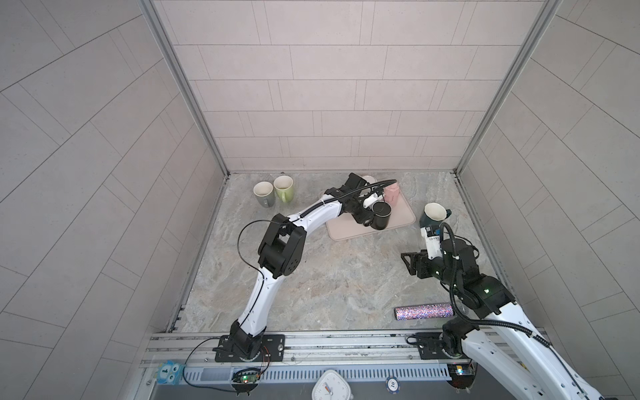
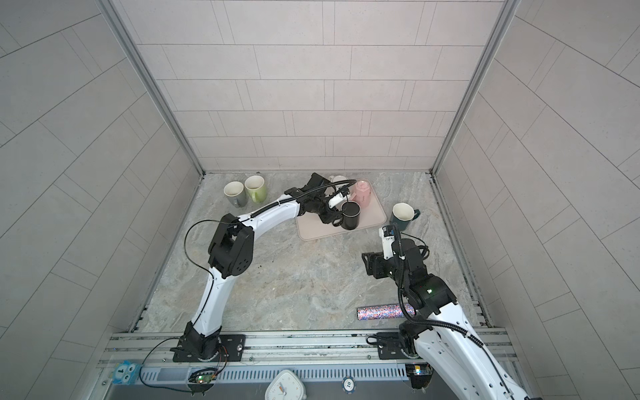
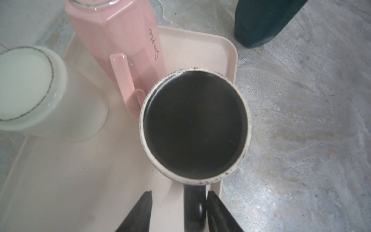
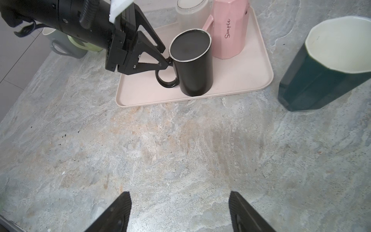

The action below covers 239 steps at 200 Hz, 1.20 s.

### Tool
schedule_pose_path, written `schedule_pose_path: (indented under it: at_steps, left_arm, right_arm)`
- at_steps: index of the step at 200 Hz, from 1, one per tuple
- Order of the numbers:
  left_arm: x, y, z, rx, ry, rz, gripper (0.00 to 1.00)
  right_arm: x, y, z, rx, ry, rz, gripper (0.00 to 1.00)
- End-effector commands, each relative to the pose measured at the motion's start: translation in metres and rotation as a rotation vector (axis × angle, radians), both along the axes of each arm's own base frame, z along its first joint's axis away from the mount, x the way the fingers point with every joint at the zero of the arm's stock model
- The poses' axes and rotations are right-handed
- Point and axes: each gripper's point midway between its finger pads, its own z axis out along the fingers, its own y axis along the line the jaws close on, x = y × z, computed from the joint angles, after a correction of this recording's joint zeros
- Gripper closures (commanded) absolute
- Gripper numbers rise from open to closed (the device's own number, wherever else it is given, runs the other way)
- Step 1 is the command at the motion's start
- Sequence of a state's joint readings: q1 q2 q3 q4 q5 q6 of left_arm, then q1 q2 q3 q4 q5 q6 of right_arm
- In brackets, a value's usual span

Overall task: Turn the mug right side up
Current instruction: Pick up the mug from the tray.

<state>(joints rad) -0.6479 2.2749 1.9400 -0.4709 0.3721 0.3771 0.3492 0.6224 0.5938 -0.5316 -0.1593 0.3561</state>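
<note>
Black mug (image 4: 190, 60): upside down, flat base up with a pale unglazed ring, standing on the pink tray (image 4: 251, 80) right in front of the left pincer (image 3: 179, 193); handle turned toward that pincer.

Left pincer: partly open, jaws astride the mug's handle near its upper join. One finger (image 3: 215, 209) lies against the handle, while a gap shows at the other; not yet clamped.

Pink mug (image 4: 228, 30), lettered "Simple": base up, on the tray just beyond the black mug from the left pincer, its handle close to the black mug's base.

White mug (image 3: 26, 86): base up, beside the pink one at the tray's far edge.

Dark green mug (image 4: 321, 70): upright, cream inside, on the desk (image 4: 180, 140) off the tray, ahead of the right pincer (image 4: 179, 194).

Right pincer: jaws wide apart, empty, over bare desk, well short of the tray.

Grey mug (image 1: 264, 194) and green mug (image 1: 284, 188): upright, side by side, behind the left pincer's arm.

Glitter tube (image 1: 424, 311): lying flat, behind the right pincer.
</note>
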Motion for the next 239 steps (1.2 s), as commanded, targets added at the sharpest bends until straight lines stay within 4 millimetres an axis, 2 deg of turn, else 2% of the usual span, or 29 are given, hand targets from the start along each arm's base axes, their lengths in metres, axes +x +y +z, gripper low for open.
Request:
schedule_pose_path:
  at_steps: [1, 92, 113, 239]
  left_arm:
    - [-0.005, -0.005, -0.007, 0.029, 0.027, -0.021, 0.54]
    - [0.001, -0.014, -0.013, 0.059, 0.018, -0.008, 0.56]
    - [0.002, -0.014, -0.014, 0.061, 0.015, -0.002, 0.6]
    - [0.004, -0.023, -0.009, 0.061, -0.021, 0.016, 0.65]
  right_arm:
    - [-0.001, -0.005, -0.005, -0.014, 0.012, -0.019, 0.23]
    - [-0.004, -0.007, -0.003, -0.002, -0.007, -0.03, 0.23]
    - [-0.004, -0.008, -0.003, -0.001, -0.01, -0.034, 0.22]
    - [-0.004, -0.008, -0.006, 0.0, -0.005, -0.038, 0.23]
